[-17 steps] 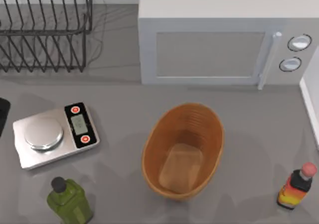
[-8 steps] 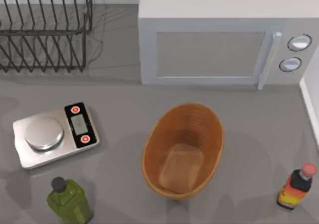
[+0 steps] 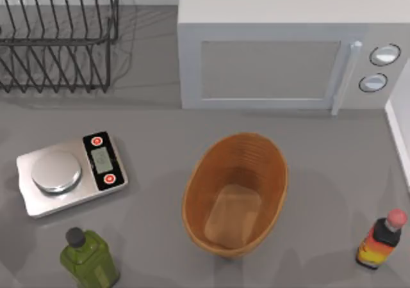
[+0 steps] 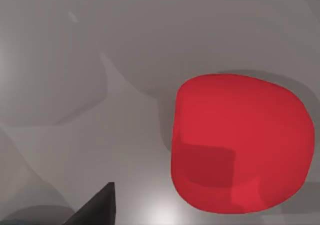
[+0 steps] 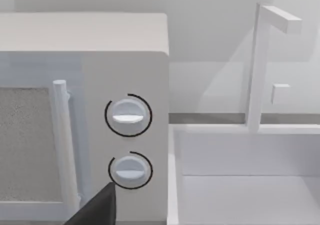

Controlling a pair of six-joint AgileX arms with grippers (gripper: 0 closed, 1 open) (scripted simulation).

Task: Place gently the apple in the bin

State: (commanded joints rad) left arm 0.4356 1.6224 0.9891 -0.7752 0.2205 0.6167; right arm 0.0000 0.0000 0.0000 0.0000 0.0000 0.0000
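Top view: the bin [image 3: 235, 194] sat near table centre, empty, flat bottom bare, long axis running roughly from near-left to far-right; scale [image 3: 70, 173] and green bottle [image 3: 90, 257] to its left, sauce bottle [image 3: 382, 239] to its right, microwave [image 3: 282, 51] behind, dish rack [image 3: 57, 35] at far left. Left wrist view: the apple [image 4: 239, 141] lay on the grey table [image 4: 100, 85] directly under the camera, close, off to one side of the dark fingertip [image 4: 97, 209] poking into frame; fingertip and apple were apart, nothing clamped. With one tip visible, I couldn't tell whether the left gripper's fingers were spread or together. Right wrist view: faced the microwave's dials [image 5: 128, 116] and a white sink-like basin [image 5: 240, 175] beside it, with a dark fingertip [image 5: 97, 207] at the edge; finger spacing not readable either, nothing held. Judgement: left arm was plainly the nearer one to the apple, so the grasp was its job; it needed to shift sideways to centre the fingers over the fruit before descending, then carry toward the bin.
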